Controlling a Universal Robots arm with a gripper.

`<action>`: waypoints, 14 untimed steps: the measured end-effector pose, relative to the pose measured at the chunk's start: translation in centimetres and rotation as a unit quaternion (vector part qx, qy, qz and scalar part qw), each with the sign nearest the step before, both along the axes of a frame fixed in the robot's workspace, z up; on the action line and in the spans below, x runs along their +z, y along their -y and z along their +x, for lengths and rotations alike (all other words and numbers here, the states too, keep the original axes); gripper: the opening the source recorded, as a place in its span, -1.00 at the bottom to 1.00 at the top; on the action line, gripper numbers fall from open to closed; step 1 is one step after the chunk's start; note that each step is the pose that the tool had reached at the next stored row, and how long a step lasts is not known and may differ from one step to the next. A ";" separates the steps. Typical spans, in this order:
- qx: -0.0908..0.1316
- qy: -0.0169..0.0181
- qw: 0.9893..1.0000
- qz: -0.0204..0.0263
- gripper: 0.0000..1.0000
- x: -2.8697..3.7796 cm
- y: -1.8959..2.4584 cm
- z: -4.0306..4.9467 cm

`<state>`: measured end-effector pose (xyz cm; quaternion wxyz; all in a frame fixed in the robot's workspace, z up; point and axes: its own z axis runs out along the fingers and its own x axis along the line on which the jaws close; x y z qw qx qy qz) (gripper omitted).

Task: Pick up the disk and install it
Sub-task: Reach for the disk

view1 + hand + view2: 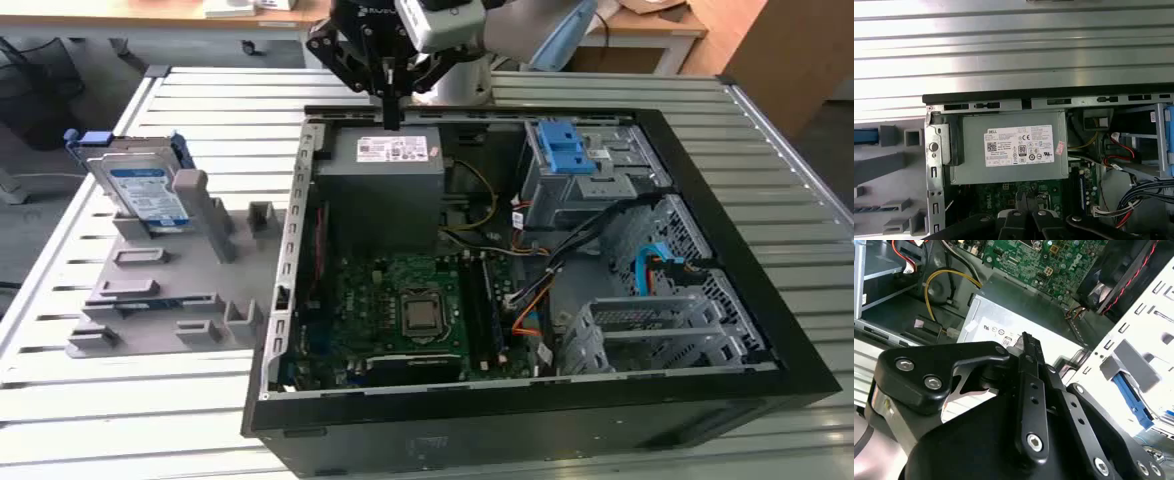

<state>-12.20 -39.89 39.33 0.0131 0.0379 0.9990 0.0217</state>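
The disk, a silver slab with a white-and-blue label in a blue bracket, stands upright in a grey fixture on the exterior view's left, outside the computer case. My gripper hangs over the far edge of the case, above the grey power-supply box. It is well to the right of the disk in that view. Its black fingers are pressed together with nothing between them. In both wrist views the gripper points toward the power supply's white sticker.
The open black computer case lies on a slatted metal table. Inside are the green motherboard, a grey drive cage with a blue latch, loose cables and a perforated bay.
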 end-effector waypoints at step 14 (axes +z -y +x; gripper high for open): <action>0.000 0.000 1.000 0.000 -0.79 -0.05 0.00 -0.84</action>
